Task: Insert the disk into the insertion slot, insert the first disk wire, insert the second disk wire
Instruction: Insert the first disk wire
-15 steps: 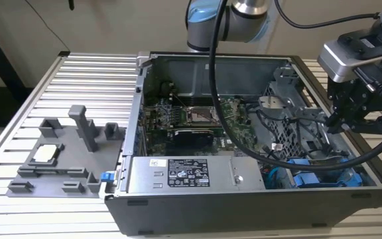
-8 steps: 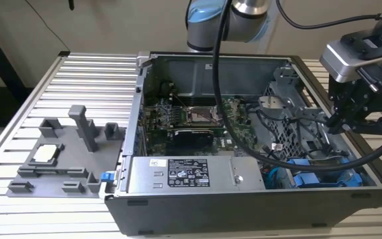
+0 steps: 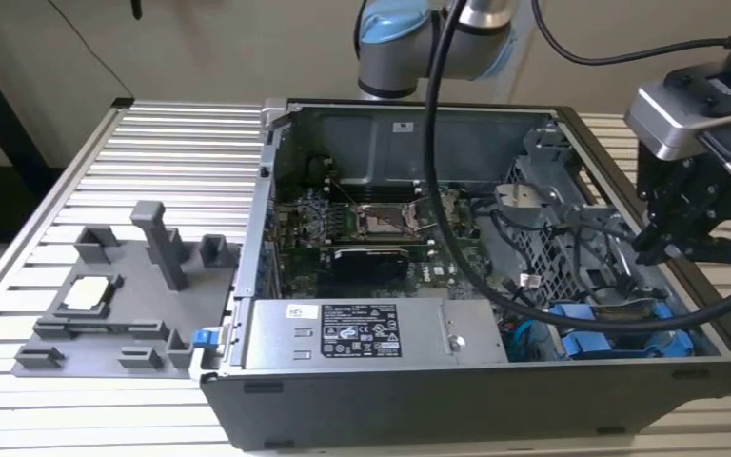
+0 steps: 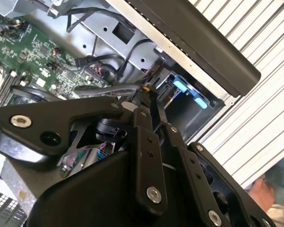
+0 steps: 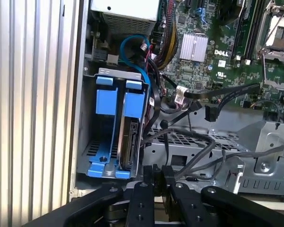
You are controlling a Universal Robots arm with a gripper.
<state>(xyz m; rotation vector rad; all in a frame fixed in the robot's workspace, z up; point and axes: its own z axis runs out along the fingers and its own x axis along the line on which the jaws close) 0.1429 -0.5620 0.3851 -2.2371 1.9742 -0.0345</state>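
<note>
A ribbed metal table (image 3: 35,400) carries an open computer case (image 3: 467,405). A grey parts fixture (image 3: 99,328) lies beside the case on the exterior view's left. In the case's near corner, on the exterior view's right, we see the disk (image 5: 127,142) standing on edge in its blue carrier, inside the insertion slot (image 5: 114,72). The gripper (image 3: 653,253) hangs just above that side, near loose black cables (image 5: 217,91). It looks clenched; we cannot tell whether it pinches anything.
</note>
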